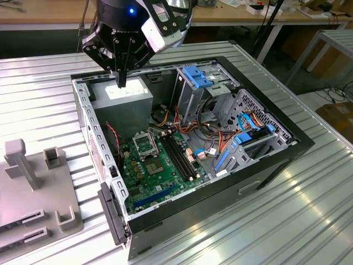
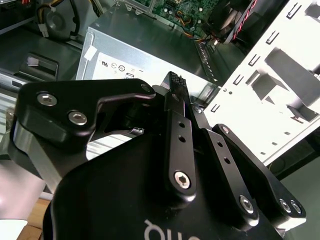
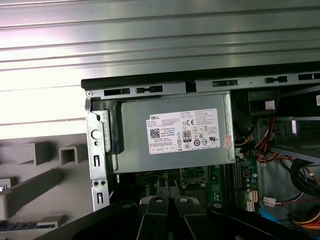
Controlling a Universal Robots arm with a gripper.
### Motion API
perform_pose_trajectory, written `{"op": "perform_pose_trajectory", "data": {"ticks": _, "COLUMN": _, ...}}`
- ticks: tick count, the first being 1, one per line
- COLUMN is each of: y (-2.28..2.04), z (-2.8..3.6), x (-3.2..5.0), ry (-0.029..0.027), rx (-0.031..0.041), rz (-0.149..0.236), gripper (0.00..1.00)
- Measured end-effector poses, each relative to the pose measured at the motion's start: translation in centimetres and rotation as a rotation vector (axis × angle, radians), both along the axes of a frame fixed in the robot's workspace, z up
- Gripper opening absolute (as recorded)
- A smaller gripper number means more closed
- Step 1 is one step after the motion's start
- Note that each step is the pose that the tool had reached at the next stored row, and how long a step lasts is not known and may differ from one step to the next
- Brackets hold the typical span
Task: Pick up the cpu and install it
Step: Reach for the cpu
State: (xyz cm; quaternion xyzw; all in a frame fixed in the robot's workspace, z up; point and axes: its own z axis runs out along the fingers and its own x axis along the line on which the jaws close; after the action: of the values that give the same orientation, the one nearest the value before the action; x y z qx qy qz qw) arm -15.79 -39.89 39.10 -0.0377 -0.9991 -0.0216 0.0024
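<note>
Metal table (image 1: 287,221), hand (image 1: 121,83) pinched together over power supply (image 1: 132,98)

Open PC case (image 1: 278,157) sits mid-table (image 1: 309,221). Inside, far corner on the exterior view's left: the PSU box (image 1: 124,99), w/ the gripper (image 1: 121,83) hanging right above it. Nearer the camera the mobo (image 1: 157,179) lies on the case floor. The socket frame (image 1: 144,144) is on it, just in front of the PSU box, w/ the memory slots (image 1: 179,157) beside it toward the exterior view's right. Drive cage (image 1: 193,88) stands at the PSU box's side, exterior view's right. Outside the case, exterior view's left, a parts fixture (image 1: 38,193) rests on the table.
</note>
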Motion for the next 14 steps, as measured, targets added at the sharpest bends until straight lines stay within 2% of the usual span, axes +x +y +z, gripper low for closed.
{"op": "perform_pose_trajectory", "data": {"ticks": 14, "y": 0.0, "z": -0.03, "x": -0.96, "ry": 0.0033, "rx": -0.0001, "rz": 0.0, "gripper": 0.11}}
